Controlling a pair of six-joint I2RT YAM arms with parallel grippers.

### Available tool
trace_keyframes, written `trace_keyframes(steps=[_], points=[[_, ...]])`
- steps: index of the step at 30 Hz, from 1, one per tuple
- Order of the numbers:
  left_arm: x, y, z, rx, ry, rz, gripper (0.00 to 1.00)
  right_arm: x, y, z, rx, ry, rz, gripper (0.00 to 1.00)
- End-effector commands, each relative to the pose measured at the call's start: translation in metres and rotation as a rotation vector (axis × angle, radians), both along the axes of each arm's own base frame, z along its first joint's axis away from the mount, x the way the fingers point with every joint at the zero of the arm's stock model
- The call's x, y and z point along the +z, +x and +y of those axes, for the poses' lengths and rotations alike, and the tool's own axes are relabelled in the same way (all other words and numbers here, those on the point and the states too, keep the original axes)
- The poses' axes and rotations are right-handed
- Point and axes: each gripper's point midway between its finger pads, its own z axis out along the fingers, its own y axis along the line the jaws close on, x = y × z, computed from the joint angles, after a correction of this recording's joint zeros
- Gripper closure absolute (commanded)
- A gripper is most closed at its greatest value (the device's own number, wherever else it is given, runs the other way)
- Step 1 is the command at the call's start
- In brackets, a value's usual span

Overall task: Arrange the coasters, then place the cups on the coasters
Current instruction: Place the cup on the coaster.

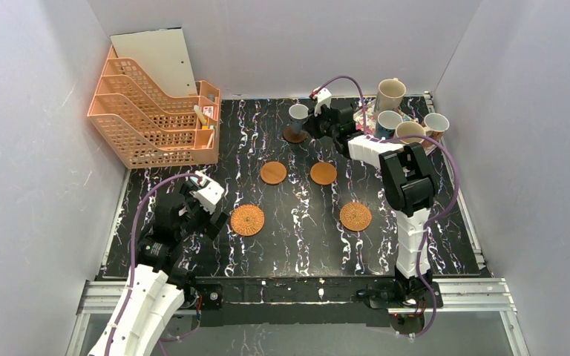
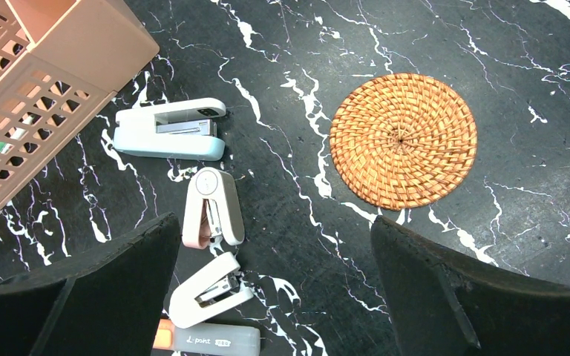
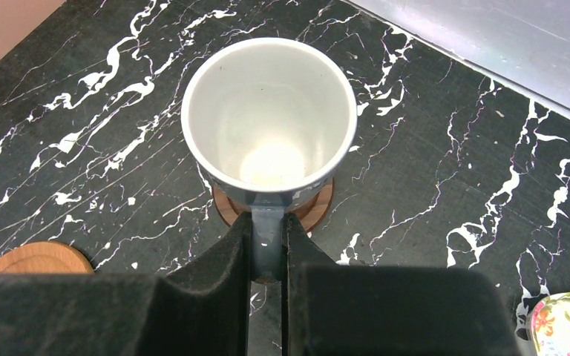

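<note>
Right end effector (image 3: 267, 248) is clamped on the handle of the blue mug (image 3: 267, 111), which is held above the dark wooden coaster (image 3: 318, 210). Left end effector (image 2: 274, 256) gapes wide, empty. The grey stapler (image 2: 208, 340) reads "pont".

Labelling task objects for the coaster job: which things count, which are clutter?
Job: five coasters; blue cup, handle in right gripper; four cups on floral tray.
Lying about: orange file rack; staplers.

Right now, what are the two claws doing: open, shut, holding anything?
Left gripper: open, holding nothing.
Right gripper: shut on the blue cup by its handle.
</note>
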Motion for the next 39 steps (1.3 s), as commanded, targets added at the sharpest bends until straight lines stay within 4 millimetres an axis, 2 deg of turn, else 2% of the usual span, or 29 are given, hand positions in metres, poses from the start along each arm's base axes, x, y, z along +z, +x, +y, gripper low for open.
trace_keyframes(steps=[1,17,22,29,39], points=[[-0.002,-0.001,0.002,0.010,-0.003,-0.001,0.02,0.040,0.015,0.010,0.010,0.047,-0.138,0.98],[-0.001,-0.001,0.003,0.014,-0.006,-0.006,0.02,0.008,0.012,0.015,0.026,0.025,-0.077,0.99],[0.000,-0.001,0.003,0.012,-0.006,-0.012,0.02,0.005,0.010,0.014,0.023,0.022,-0.068,0.98],[0.001,-0.002,0.003,0.013,-0.008,-0.014,0.02,-0.004,0.011,0.012,0.011,-0.001,-0.062,0.93],[0.002,-0.002,0.003,0.011,-0.011,-0.019,0.02,-0.005,0.010,0.015,0.019,-0.002,-0.059,0.90]])
